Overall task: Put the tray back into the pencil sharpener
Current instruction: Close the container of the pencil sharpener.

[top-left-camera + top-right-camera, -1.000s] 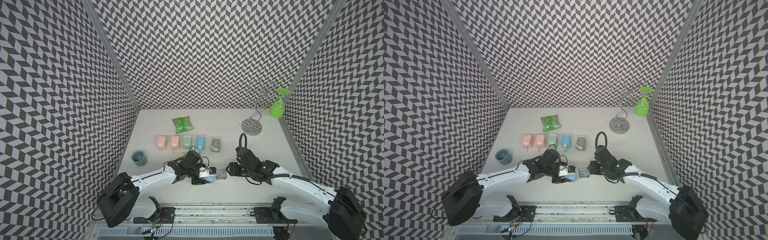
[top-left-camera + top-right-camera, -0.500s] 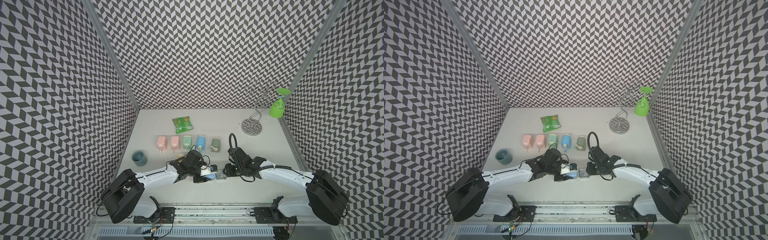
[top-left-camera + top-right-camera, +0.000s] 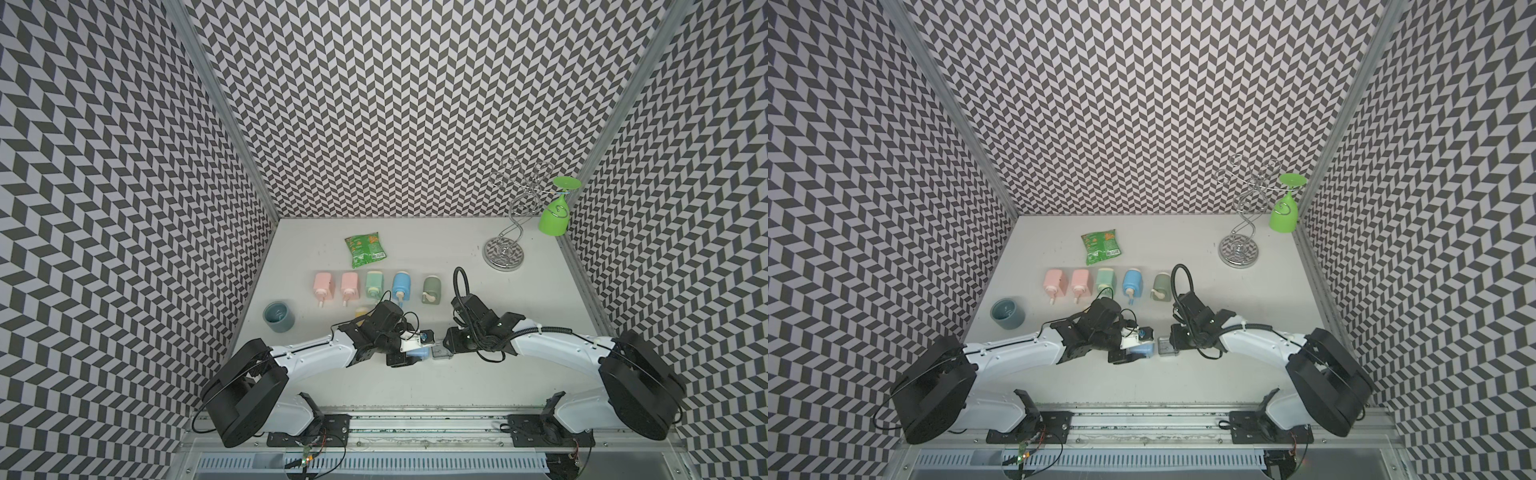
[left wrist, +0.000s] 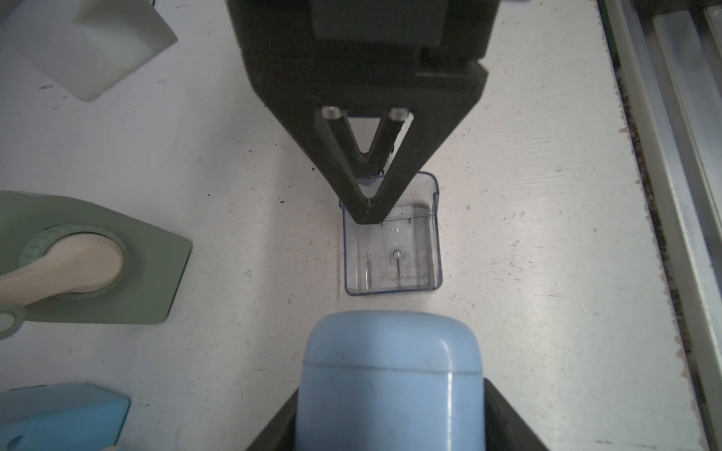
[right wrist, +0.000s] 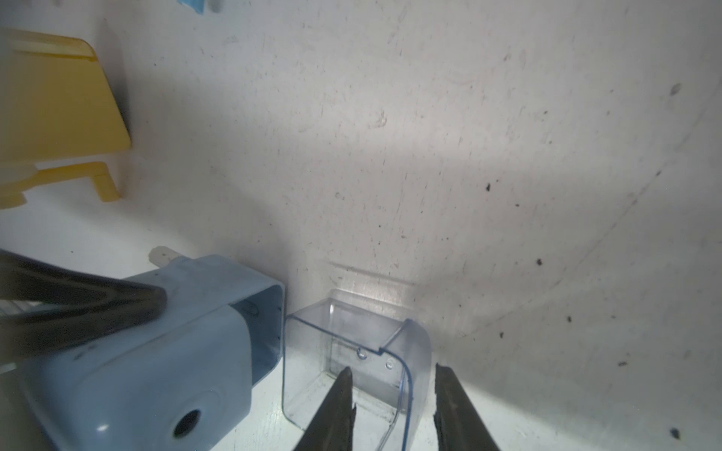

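The left hand grips the sharpener; the right hand holds its open fingers astride one end of the tray, just beside it

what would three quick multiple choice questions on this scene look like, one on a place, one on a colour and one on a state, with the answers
1. Where is the tray?
a) lifted high in the air
b) on the table, just outside the open slot of the pencil sharpener
c) slid fully home, out of sight

2. What colour is that pencil sharpener?
a) light blue
b) yellow
c) pink

3. How is the green glass placed?
a) standing upright on the table
b) lying on its side
c) hanging upside down from the wire rack

Answers:
1 b, since the right wrist view shows the tray resting outside the slot mouth.
2 a, since both wrist views show its light blue body.
3 c, since in both top views its foot is up at the rack's arm and its bowl hangs below.
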`<state>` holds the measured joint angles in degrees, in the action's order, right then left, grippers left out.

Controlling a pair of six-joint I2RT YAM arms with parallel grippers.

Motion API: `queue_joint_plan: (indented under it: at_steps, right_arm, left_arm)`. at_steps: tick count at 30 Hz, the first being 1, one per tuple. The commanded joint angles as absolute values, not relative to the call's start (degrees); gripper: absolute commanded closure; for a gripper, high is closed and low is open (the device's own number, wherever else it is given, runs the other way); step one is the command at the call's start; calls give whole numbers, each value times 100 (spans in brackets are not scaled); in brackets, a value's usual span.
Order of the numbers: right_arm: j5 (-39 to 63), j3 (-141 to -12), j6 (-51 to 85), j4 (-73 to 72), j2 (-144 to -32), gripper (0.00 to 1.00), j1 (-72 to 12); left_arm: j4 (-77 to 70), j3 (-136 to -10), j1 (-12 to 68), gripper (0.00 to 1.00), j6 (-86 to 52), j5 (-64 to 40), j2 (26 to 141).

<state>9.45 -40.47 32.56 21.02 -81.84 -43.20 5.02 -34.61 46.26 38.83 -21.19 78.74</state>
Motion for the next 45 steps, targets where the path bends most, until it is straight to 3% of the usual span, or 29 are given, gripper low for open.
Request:
queue_joint_plan:
  at_steps: [1, 28, 33, 37, 45]
  right_arm:
    - [976, -4098, 3300, 1890, -8237, 65, -4394]
    - [1152, -3975, 3762, 1422, -8345, 74, -4639]
    - [1173, -3948, 3823, 1472, -8337, 74, -4649]
    - [960, -3962, 3823, 1834, -8289, 67, -4649]
    - [1120, -3759, 3859, 1625, -8199, 72, -4649]
  left_arm:
    - [348, -3406, 4640, 35, 3850, -2163, 7783]
    - [270, -3270, 4636, 45, 3753, -2287, 7589]
    - [242, -3314, 4638, 46, 3633, -2254, 7652]
    - [269, -3340, 4651, 46, 3560, -2220, 7674]
    - [342, -3319, 4722, 46, 3494, -2224, 7635]
